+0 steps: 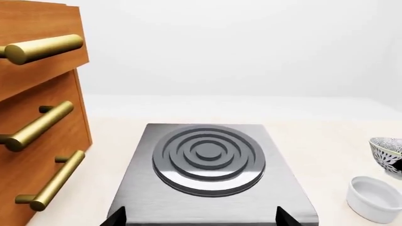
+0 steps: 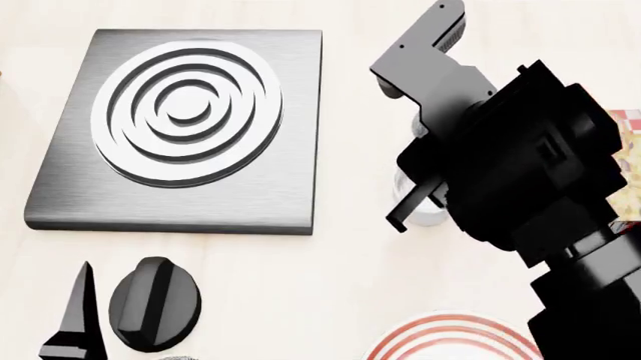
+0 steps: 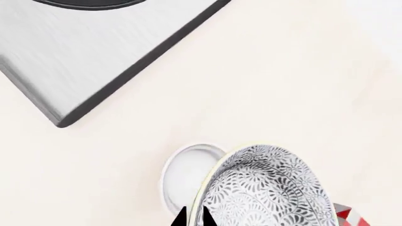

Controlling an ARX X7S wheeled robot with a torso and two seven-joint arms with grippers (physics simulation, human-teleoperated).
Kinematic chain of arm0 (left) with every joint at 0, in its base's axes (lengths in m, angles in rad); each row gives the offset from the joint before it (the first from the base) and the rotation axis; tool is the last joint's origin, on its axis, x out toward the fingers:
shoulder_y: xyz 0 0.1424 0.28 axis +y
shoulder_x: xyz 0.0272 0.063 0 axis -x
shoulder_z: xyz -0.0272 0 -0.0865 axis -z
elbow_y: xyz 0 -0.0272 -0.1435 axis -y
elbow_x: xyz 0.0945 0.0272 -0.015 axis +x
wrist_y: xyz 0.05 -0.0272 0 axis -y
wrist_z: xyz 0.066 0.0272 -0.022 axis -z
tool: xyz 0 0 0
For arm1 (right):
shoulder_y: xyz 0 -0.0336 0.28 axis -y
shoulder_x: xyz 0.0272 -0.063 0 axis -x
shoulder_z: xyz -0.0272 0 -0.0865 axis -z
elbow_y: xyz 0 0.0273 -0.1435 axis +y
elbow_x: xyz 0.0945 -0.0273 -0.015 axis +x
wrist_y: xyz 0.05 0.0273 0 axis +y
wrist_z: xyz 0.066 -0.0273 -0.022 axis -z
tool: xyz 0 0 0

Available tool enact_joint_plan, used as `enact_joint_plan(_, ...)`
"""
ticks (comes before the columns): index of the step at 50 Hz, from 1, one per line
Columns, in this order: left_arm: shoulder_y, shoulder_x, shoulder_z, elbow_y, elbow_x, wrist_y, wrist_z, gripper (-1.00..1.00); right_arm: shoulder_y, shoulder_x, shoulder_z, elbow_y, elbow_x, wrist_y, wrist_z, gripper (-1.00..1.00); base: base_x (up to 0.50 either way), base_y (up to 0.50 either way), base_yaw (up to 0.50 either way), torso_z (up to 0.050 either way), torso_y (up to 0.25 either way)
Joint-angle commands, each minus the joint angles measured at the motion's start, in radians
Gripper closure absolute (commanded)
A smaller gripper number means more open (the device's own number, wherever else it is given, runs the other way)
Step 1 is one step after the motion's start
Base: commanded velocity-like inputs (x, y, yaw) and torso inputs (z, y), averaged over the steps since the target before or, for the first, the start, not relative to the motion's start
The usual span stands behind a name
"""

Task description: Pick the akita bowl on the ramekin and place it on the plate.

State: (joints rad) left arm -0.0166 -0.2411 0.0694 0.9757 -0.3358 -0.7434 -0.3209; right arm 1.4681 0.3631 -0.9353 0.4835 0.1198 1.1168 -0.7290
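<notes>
Shows, far L, wooden drawers w/ brass handles, then left gripper, jaws wide apart and holding nothing, in front of steel hob on pale counter, w/ black knob just in front of hob. Finds, further R, white ramekin standing empty, w/ akita bowl tilted, patterned inside up, overlapping ramekin's rim, and right gripper pinched tight on bowl's edge. Catches red-ringed plate at near R, cut by frame edge, apart from ramekin.
</notes>
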Motion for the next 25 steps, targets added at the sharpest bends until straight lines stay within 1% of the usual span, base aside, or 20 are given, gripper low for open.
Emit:
enact_joint_plan(1,0.024,0.000,0.000,-0.009,0.000,0.077,0.032,-1.00,0.067,0.090,-0.055,-0.196,-0.001,0.110,-0.094,1.00,0.00,0.00,0.00,0.000,0.000)
enact_joint_plan(7,0.020,-0.007,0.007,-0.006,0.002,0.073,0.024,-1.00,0.096,0.147,-0.085,-0.321,0.023,0.172,-0.155,1.00,0.00,0.00,0.00,0.000,0.000)
enact_joint_plan(13,0.018,-0.013,0.007,-0.005,0.001,0.072,0.018,-1.00,0.134,0.185,-0.129,-0.400,0.025,0.215,-0.192,1.00,0.00,0.00,0.00,0.000,0.000)
enact_joint_plan(19,0.021,-0.018,0.014,-0.007,0.001,0.077,0.014,-1.00,0.152,0.185,-0.096,-0.437,0.000,0.214,-0.144,1.00,0.00,0.00,0.00,0.000,0.000)
enact_joint_plan(23,0.019,-0.021,0.014,-0.004,-0.002,0.074,0.009,-1.00,0.164,0.192,-0.097,-0.475,0.013,0.250,-0.161,1.00,0.00,0.00,0.00,0.000,0.000)
enact_joint_plan(25,0.018,-0.022,0.014,-0.004,-0.004,0.073,0.008,-1.00,0.175,0.207,-0.112,-0.515,0.034,0.273,-0.196,1.00,0.00,0.00,0.00,0.000,0.000)
